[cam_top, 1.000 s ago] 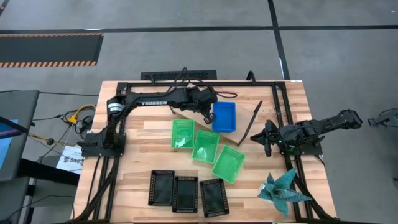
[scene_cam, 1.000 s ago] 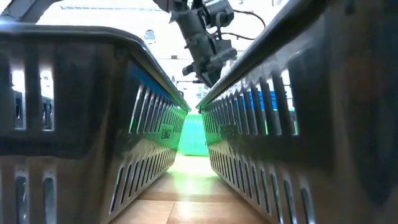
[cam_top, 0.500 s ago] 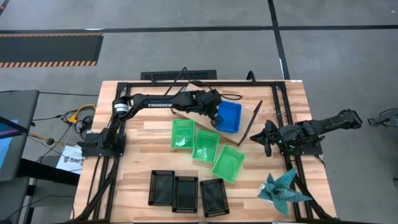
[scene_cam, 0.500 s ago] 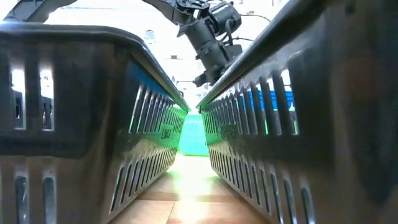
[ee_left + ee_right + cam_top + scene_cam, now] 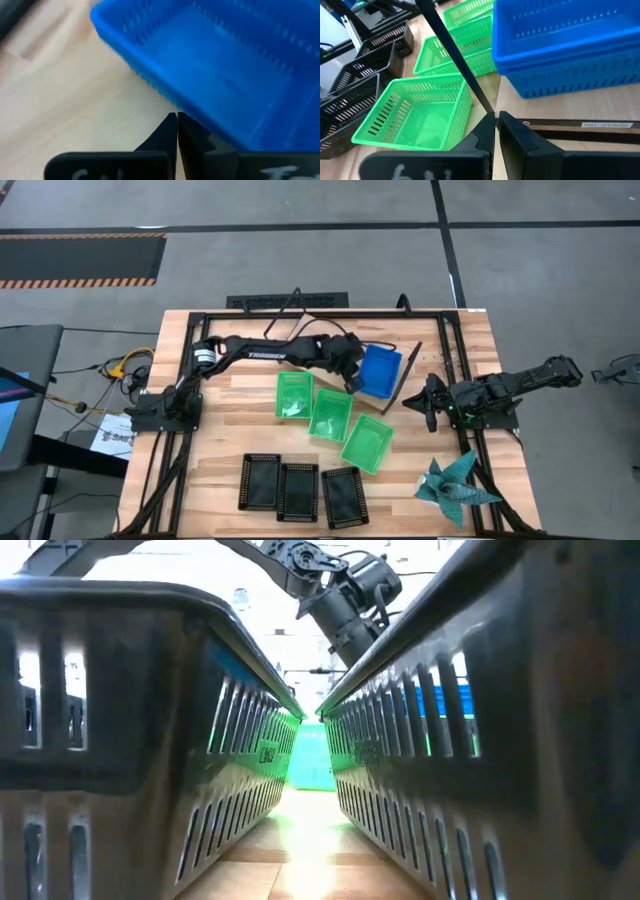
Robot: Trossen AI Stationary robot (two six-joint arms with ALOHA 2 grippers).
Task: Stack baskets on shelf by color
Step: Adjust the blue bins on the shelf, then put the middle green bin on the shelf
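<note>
A stack of blue baskets [image 5: 381, 370] stands on the light wooden shelf [image 5: 570, 107], close to its black wire end frame [image 5: 404, 377]. My left gripper [image 5: 352, 380] is shut at the stack's left side. Three green baskets [image 5: 331, 415] lie in a slanting row on the table in front of the shelf. Three black baskets [image 5: 297, 491] stand in a row near the front edge. My right gripper [image 5: 430, 402] is slightly open and empty, right of the shelf, and faces the blue stack [image 5: 560, 45]. My left gripper presses its shut fingertips [image 5: 172, 125] against the blue stack's outer wall just under the rim [image 5: 165, 102], on the stack's left side near its front corner. The fingers come slanting down from the table's left. The stack rests on the shelf board.
A teal spiky star-shaped object [image 5: 455, 488] lies at the front right of the table. The low view looks along a narrow gap between two black baskets [image 5: 120, 720] toward a green basket [image 5: 312, 755]. The black arm frames run along the table's edges.
My left gripper has moved toward the table's right edge, staying shut. The blue stack has slid along the shelf toward the right wire end frame and has turned a little clockwise as seen from above.
</note>
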